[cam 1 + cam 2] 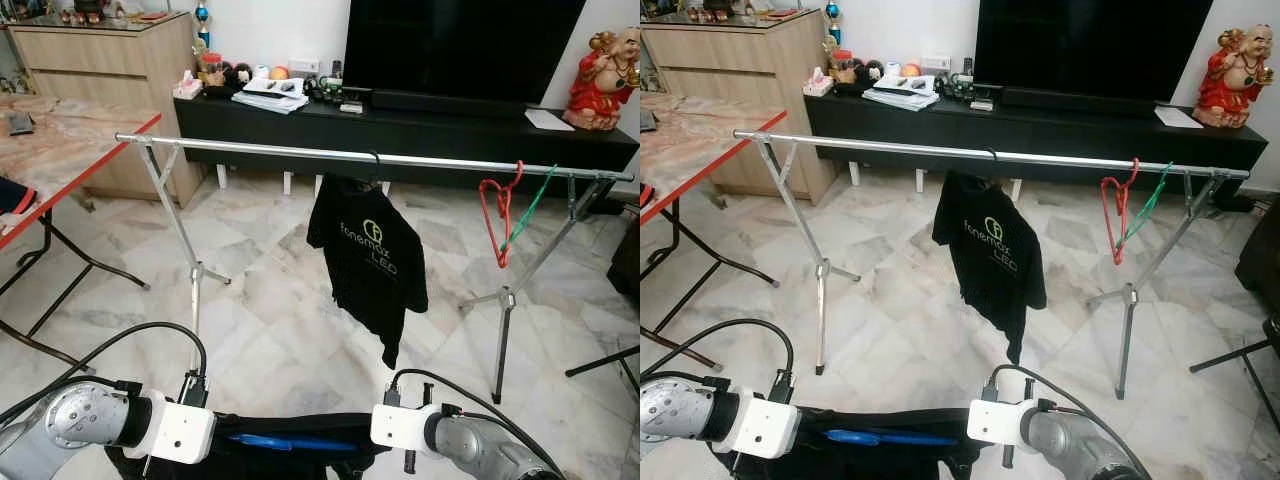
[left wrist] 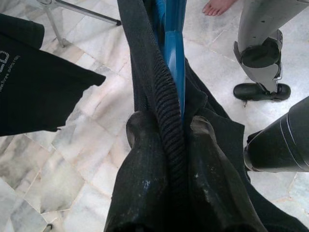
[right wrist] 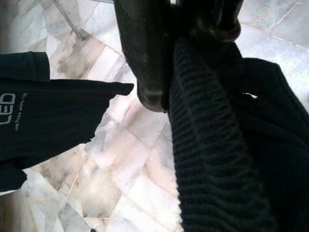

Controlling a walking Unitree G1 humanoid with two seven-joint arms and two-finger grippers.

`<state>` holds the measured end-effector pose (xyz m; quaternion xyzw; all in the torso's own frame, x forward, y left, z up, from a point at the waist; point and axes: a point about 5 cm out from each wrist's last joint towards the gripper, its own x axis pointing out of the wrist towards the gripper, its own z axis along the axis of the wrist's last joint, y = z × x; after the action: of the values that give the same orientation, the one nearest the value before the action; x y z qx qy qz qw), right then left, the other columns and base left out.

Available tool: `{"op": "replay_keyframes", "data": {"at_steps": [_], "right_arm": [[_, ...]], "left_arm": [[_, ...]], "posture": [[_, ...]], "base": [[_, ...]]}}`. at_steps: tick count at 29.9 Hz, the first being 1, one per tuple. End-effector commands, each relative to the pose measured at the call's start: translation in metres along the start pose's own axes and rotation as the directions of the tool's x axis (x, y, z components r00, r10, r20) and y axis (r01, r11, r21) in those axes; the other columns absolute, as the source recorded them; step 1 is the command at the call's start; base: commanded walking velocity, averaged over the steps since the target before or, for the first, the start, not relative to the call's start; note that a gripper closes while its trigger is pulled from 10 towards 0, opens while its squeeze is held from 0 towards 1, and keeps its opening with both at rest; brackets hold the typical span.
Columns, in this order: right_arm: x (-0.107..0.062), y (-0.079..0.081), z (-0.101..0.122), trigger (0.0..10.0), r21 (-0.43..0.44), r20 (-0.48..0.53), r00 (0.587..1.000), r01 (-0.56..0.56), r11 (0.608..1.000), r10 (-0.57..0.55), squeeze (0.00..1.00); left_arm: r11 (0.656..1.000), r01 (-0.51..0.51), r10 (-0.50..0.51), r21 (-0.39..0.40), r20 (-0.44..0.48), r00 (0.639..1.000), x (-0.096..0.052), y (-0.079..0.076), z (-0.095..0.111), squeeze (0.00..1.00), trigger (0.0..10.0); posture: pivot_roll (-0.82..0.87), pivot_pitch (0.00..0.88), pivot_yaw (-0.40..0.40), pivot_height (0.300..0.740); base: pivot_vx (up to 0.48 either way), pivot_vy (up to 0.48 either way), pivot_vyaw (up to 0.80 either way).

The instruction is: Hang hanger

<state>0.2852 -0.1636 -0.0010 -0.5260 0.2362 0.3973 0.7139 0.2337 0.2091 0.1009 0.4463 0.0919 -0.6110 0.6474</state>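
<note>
A silver clothes rail (image 1: 260, 150) crosses the room ahead of me. On it hang a black printed T-shirt (image 1: 370, 260), a red hanger (image 1: 497, 215) and a green hanger (image 1: 530, 205). Low in front of me, my left arm (image 1: 170, 428) and right arm (image 1: 420, 428) hold a black garment (image 1: 300, 455) stretched between them, with a blue hanger (image 1: 265, 441) inside it. My left gripper (image 2: 169, 128) is shut on the garment's ribbed collar, the blue hanger (image 2: 174, 43) just beyond its fingertips. My right gripper (image 3: 188, 48) is shut on the same ribbed fabric.
The rack's crossed legs (image 1: 195, 270) stand on the marble floor at left and right. A red-edged table (image 1: 60, 150) is at the left, a black TV cabinet (image 1: 420, 125) behind the rail. A person's bare foot (image 2: 219, 6) is near my legs.
</note>
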Motion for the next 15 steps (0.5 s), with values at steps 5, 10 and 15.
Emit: {"op": "replay_keyframes", "data": {"at_steps": [5, 10, 15], "right_arm": [[-0.0518, 0.0096, -0.1140, 0.0, 0.109, -0.474, 0.879, -0.004, 0.994, 0.055, 0.00], [-0.0518, 0.0096, -0.1140, 0.0, 0.109, -0.474, 0.879, -0.004, 0.994, 0.055, 0.00], [-0.0518, 0.0096, -0.1140, 0.0, 0.109, -0.474, 0.879, -0.004, 0.994, 0.055, 0.00]], "left_arm": [[0.997, -0.016, -0.002, -0.080, -0.220, 0.976, -0.0490, 0.0008, -0.0327, 0.00, 10.0], [0.997, -0.016, -0.002, -0.080, -0.220, 0.976, -0.0490, 0.0008, -0.0327, 0.00, 10.0], [0.997, -0.016, -0.002, -0.080, -0.220, 0.976, -0.0490, 0.0008, -0.0327, 0.00, 10.0]], "posture": [[0.11, 0.000, -0.064, 0.740], [0.11, 0.000, -0.064, 0.740], [0.11, 0.000, -0.064, 0.740]], "base": [[0.000, 0.000, 0.00], [0.000, 0.000, 0.00], [0.000, 0.000, 0.00]]}}
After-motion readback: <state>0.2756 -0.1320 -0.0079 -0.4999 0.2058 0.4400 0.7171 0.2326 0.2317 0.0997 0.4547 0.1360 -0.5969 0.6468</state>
